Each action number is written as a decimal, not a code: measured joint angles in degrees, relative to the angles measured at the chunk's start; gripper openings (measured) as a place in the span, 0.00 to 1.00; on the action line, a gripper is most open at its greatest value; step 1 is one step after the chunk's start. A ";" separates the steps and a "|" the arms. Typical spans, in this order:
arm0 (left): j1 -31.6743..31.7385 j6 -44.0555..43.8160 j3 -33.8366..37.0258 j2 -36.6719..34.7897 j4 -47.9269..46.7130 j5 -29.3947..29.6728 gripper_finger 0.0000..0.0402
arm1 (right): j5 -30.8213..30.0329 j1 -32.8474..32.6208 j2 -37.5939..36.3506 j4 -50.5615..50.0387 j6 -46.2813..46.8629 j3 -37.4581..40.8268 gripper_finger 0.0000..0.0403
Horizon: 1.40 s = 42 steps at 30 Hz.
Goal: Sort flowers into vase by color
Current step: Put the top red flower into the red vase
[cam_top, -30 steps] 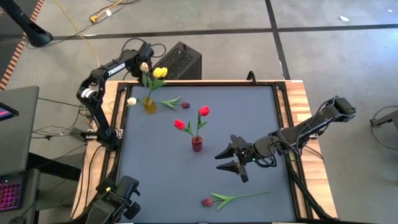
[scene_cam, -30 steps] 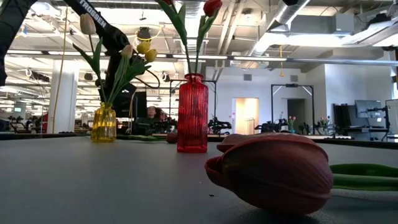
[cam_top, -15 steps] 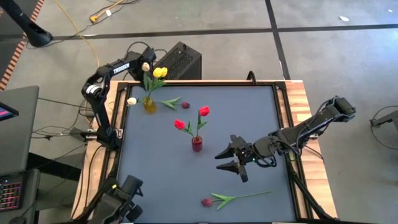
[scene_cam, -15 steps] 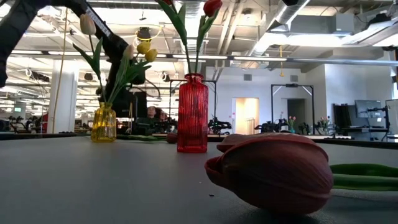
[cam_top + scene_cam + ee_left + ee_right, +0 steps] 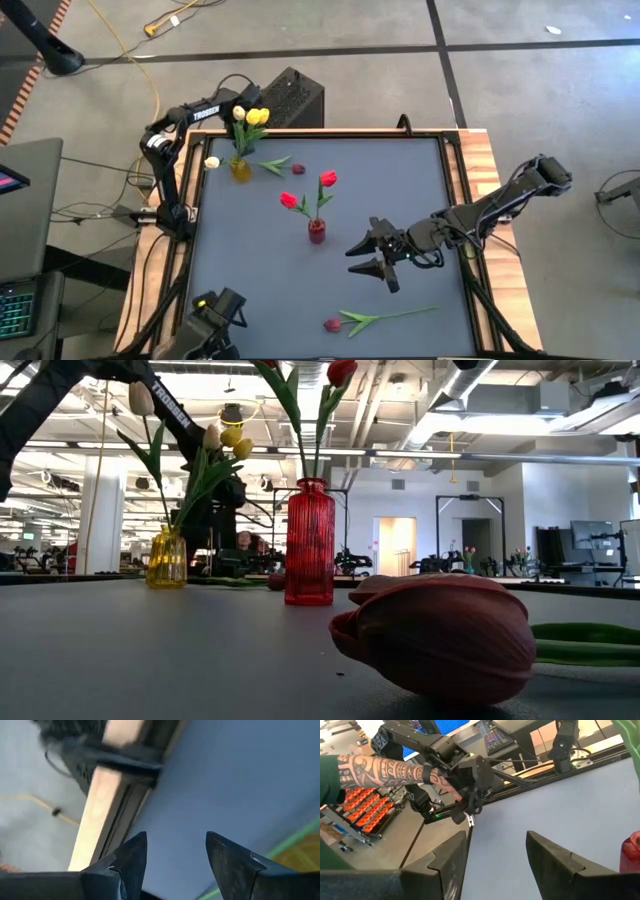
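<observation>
A yellow vase [image 5: 240, 169] stands near the far left corner with yellow tulips [image 5: 257, 117] and cream ones [image 5: 211, 161] in it. The red vase [image 5: 317, 231] at mid table carries two red tulips [image 5: 328, 179]. One maroon tulip [image 5: 297, 169] lies flat beside the yellow vase. Another maroon tulip [image 5: 333, 324] lies near the near edge, large in the low view [image 5: 435, 635]. My left gripper [image 5: 233, 102] hovers open low behind the yellow vase's flowers; its wrist view [image 5: 175, 855] shows nothing between the fingers. My right gripper [image 5: 372, 255] waits open, right of the red vase.
A wooden frame [image 5: 480, 150] borders the dark table top. At the near left corner sits a dark device [image 5: 215, 315], with a person's tattooed forearm [image 5: 385, 770] beside it in the right wrist view. Bare surface lies between the red vase and the near edge.
My left arm has come down and swung toward the table's right, behind the yellow vase's flowers. The dark device at the near left corner has shifted to the right. My right arm and the flowers have stayed put.
</observation>
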State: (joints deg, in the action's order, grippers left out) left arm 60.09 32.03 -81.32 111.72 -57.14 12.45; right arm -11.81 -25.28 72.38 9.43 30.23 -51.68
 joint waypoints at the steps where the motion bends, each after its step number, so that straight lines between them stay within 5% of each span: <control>1: -0.39 1.20 0.00 0.00 0.02 -0.49 0.48 | 0.00 0.01 0.00 0.02 -0.02 0.02 0.58; 11: -4.42 10.79 0.00 0.00 1.81 -7.38 0.48 | 0.04 0.74 0.00 0.00 -0.08 0.02 0.58; 16: -5.72 11.70 0.00 0.00 6.33 -4.71 0.48 | 0.04 0.72 0.00 0.00 -0.10 0.02 0.58; 27: -8.79 17.78 0.00 -0.02 5.00 -20.16 0.48 | 0.04 0.74 0.00 -0.39 -0.28 0.02 0.58; 42: -13.56 27.08 0.00 -0.02 6.47 -18.65 0.48 | 0.44 1.44 0.00 -0.87 -0.26 0.02 0.58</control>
State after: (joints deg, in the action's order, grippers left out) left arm 46.53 59.11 -81.32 111.70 -50.67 -6.20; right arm -11.38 -23.83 72.38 8.56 29.98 -51.66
